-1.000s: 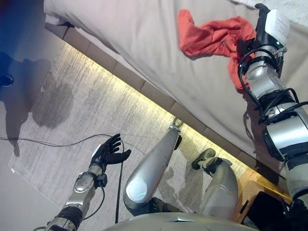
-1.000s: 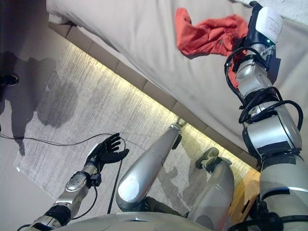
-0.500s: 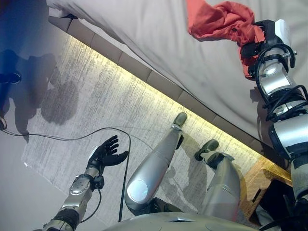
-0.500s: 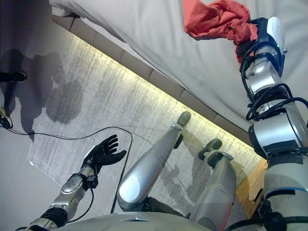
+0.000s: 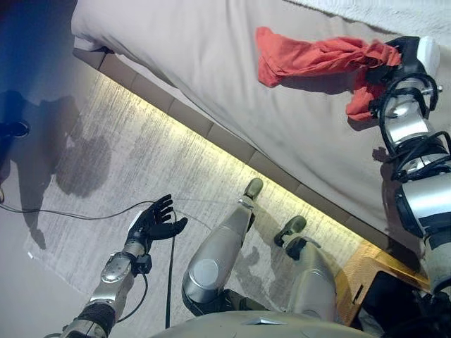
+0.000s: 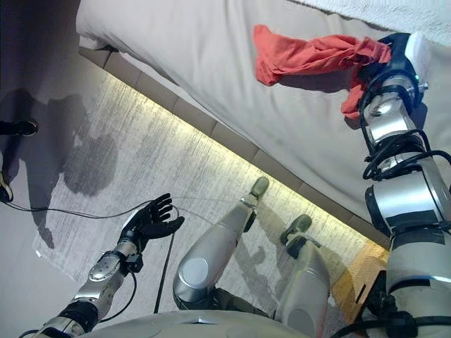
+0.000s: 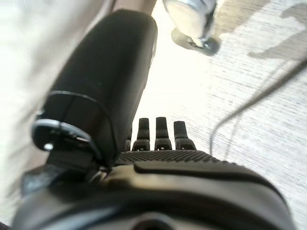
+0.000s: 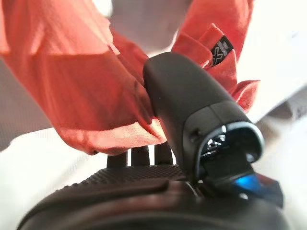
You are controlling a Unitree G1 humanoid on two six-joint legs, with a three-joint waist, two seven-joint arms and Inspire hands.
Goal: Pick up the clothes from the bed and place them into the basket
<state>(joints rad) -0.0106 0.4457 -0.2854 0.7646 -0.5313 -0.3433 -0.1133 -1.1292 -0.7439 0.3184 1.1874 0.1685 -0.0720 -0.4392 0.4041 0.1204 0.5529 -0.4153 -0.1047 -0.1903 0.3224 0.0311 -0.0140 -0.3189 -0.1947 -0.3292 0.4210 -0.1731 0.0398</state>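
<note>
1. The right hand is clamped on the red garment, thumb pressed against gathered cloth.
2. Compared with half a second ago, the garment has been drawn out: it now hangs stretched from the hand, its far end trailing on the bed.
3. Most of the cloth appears lifted, casting a shadow on the sheet; the pickup is judged nearly complete.
4. The left hand hangs idle over the floor, fingers spread and holding nothing.
5. A wicker corner beside the right arm is probably the basket; transfer remains outstanding.
</note>
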